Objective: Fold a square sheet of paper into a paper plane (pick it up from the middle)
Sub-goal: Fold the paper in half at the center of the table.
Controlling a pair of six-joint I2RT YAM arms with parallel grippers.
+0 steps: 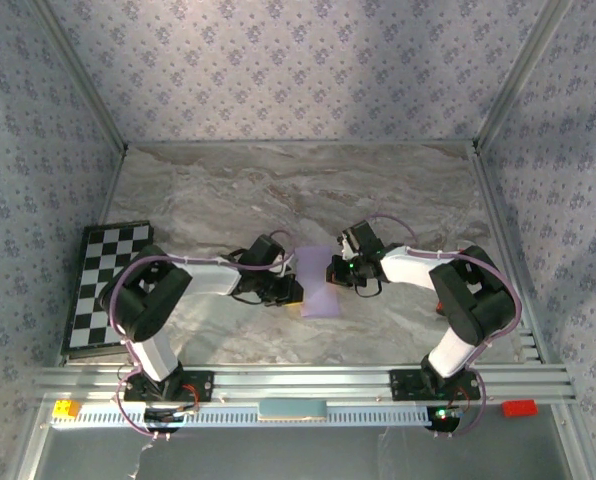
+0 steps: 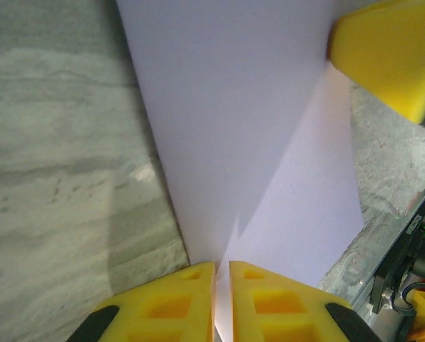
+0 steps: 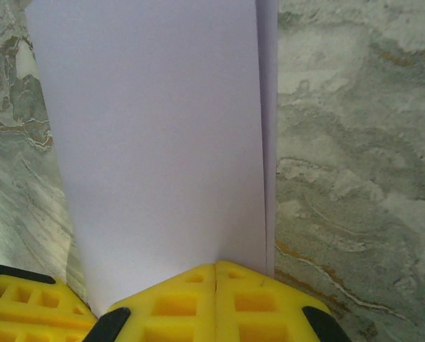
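The square sheet of paper (image 1: 316, 282), seen in two layers, is held between the tools. The left tool (image 2: 222, 267) is pinched on one edge and the right tool (image 3: 216, 265) is clamped on the opposite edge, probably so the layers lie aligned above the bench (image 1: 278, 190).

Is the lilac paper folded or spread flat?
Folded: the paper shows a second layer peeking out along its right edge; from above it looks narrow, not square.

Sheet (image 1: 318, 282) between left tool (image 2: 222, 274), right tool (image 3: 216, 271)
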